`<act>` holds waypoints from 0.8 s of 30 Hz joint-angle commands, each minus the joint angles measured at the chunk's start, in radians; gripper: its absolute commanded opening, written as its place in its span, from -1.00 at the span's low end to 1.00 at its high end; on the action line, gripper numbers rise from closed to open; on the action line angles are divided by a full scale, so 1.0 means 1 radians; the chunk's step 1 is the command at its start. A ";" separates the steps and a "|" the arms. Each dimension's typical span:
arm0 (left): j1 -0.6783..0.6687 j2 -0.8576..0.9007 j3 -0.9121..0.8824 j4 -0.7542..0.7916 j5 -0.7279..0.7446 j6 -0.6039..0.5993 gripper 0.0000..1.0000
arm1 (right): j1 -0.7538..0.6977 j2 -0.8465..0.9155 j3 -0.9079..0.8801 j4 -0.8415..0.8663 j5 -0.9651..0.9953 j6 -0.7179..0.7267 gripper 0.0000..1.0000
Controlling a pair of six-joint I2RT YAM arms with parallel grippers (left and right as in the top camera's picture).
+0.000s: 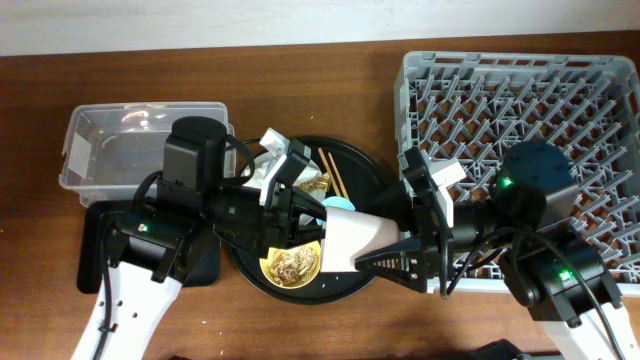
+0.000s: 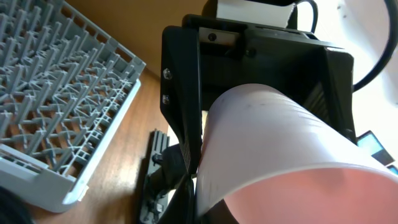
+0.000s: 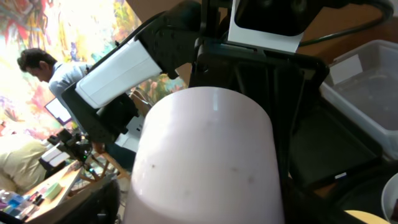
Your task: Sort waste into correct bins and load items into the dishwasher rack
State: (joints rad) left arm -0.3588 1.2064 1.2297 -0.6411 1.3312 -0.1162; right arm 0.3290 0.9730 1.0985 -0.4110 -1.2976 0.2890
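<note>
The pink cup (image 1: 358, 240) lies on its side in the air above the round black tray (image 1: 372, 172), between my two grippers. My left gripper (image 1: 316, 232) is shut on its wide rim, and the cup fills the left wrist view (image 2: 280, 143). My right gripper (image 1: 388, 252) is closing around its narrow end, and the cup also fills the right wrist view (image 3: 205, 162). On the tray are the yellow bowl (image 1: 292, 266) holding brown scraps, the light blue cup (image 1: 338, 204), chopsticks (image 1: 332, 172), foil wrapper (image 1: 318, 184) and white napkin (image 1: 270, 150). The grey plate is not in view.
The grey dishwasher rack (image 1: 520, 90) stands at the right, and its corner shows in the left wrist view (image 2: 56, 87). The clear tub (image 1: 140, 140) stands at the back left. The shallow black tray (image 1: 95, 235) lies in front of it, partly under my left arm.
</note>
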 commanded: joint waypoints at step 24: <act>-0.001 0.005 0.008 -0.290 -0.704 -0.043 0.86 | -0.715 0.335 0.079 -0.788 1.102 -0.126 0.24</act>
State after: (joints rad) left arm -0.3607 1.2121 1.2331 -0.9211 0.6453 -0.1761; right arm -0.3790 1.2057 1.1263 -1.1885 -0.2237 0.1791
